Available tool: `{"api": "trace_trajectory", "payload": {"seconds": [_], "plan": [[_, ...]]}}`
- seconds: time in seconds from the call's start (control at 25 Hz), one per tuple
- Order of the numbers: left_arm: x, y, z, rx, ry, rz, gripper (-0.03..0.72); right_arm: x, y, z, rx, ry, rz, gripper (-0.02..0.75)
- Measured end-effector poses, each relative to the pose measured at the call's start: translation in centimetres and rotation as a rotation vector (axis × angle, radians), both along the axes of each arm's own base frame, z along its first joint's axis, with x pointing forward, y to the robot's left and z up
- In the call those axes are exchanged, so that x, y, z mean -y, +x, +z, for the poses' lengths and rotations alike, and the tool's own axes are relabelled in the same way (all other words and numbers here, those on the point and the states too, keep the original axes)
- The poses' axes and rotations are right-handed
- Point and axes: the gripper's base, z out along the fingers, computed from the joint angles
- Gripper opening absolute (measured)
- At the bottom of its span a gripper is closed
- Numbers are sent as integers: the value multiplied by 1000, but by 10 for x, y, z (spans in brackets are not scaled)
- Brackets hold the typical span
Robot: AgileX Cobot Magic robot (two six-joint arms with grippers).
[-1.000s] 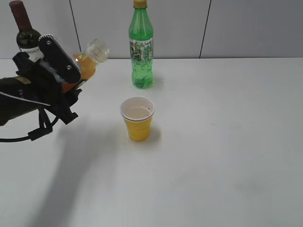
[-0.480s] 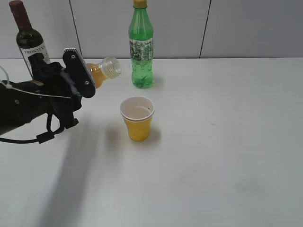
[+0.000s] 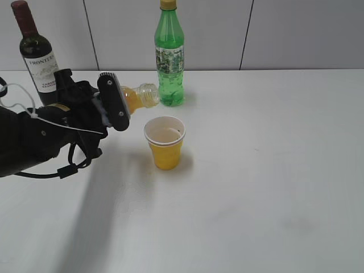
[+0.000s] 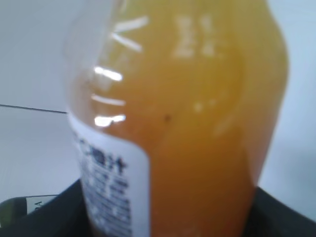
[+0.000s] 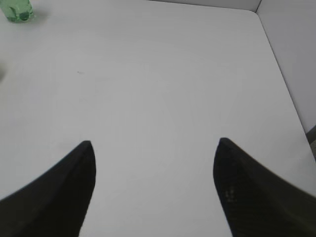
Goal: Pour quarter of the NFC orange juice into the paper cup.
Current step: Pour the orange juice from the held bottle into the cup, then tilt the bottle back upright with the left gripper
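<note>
Gripping clear ribbed NFC orange juice point(image 3: 138, 95) | yellow conical paper cup point(image 3: 165, 143) upright

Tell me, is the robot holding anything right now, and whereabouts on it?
Yes. The left gripper holds the NFC orange juice by its body, tipped nearly sideways, neck toward the paper cup. The right gripper is open and holds nothing.

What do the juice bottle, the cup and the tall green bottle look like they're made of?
NFC orange juice, held by the left end effector: likely thin clear plastic, glossy, with highlights on its ribbed shoulder. Paper cup: apparently matte paper, yellow outside, white rolled rim. Green bottle: translucent green, shiny, probably plastic, though glass can't be ruled out.
</note>
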Motion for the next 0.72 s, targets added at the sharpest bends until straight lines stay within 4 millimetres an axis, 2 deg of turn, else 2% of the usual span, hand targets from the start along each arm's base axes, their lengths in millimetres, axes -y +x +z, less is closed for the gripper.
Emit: {"api": "trace_trajectory", "payload": {"seconds": [0.24,0.72], "plan": [[-1,1,-6,3,43,-3,444,0,0,0,0,-1,0,590],[1,3,-4,46,121,-66,444,0,0,0,0,0,-1,590]]}}
